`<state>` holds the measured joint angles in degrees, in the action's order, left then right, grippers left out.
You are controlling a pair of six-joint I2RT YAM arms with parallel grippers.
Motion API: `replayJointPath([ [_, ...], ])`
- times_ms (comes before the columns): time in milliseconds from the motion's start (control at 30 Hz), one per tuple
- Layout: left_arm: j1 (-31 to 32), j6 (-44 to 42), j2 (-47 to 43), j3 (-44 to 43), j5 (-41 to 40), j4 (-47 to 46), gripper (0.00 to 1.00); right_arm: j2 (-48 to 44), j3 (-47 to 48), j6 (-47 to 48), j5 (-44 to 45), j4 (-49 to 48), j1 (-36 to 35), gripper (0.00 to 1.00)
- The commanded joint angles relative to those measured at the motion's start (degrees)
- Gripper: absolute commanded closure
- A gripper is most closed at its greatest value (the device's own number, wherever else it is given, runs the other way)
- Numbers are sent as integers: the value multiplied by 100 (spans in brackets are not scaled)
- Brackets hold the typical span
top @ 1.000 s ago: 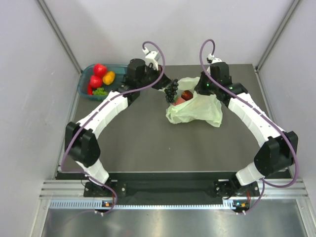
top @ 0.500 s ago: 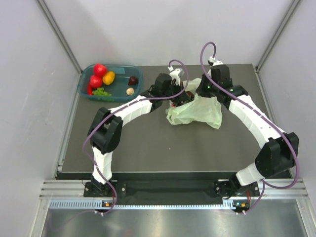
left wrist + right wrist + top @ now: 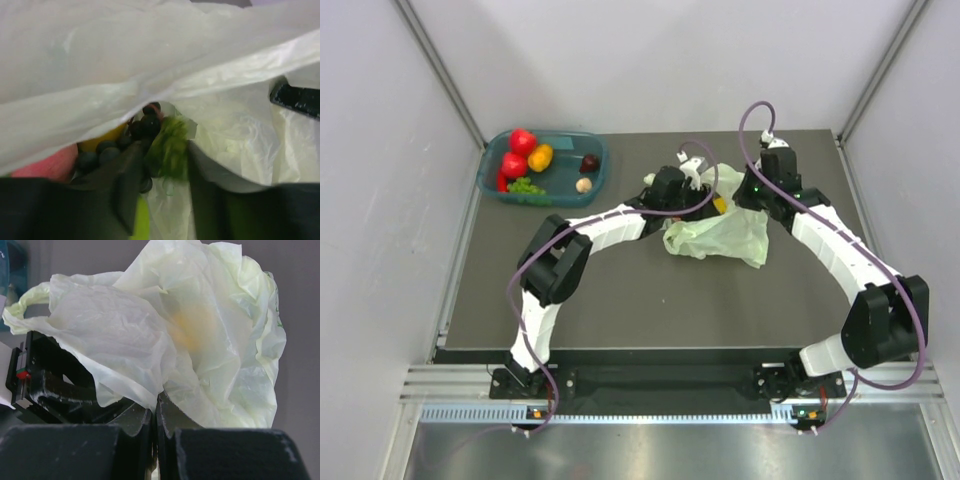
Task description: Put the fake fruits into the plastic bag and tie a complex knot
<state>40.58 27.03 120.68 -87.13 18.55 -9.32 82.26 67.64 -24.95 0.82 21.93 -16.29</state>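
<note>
The thin, crinkly pale-green translucent plastic bag lies crumpled on the dark matte table, right of centre toward the far side. Its film is creased and glossy, and one loop handle curls out at the edge.

The left gripper is pushed into the bag's mouth with its fingers spread apart. A dark purple cluster of small round grapes with a ruffled green leafy bit sits at the tips. Whether they touch it is hard to tell, because the fingers are blurred. Behind the cluster, a smooth pink fruit and a yellow one are mostly covered by a sagging fold of film.

The right gripper is clenched on a pinch of the bag's edge. A hazy orange-yellow glow shows through the plastic, its shape unreadable.

At the far left stands a teal rectangular plastic basket. It holds glossy red fruits, an orange-yellow one, a frilly green piece, a dark purple one and a small beige one.
</note>
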Motion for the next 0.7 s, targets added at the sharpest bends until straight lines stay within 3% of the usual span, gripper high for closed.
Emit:
replayJointPath([
  [0,29,-101,-352,152,-131,-325,48,-281,-31,-45,50,-400,109,100],
  [33,29,-145,-431,240,-193,-290,42,-281,-40,-54,59,-392,126,100],
  [133,29,-399,-677,206,-378,26,37,-281,-58,-45,24,-418,135,100],
  [433,20,-997,-1424,3,-1185,1317,30,-254,-75,-63,-64,-444,144,100],
  [667,12,-1296,-2003,-155,-1370,2381,26,-237,4,-54,-64,-409,144,100],
])
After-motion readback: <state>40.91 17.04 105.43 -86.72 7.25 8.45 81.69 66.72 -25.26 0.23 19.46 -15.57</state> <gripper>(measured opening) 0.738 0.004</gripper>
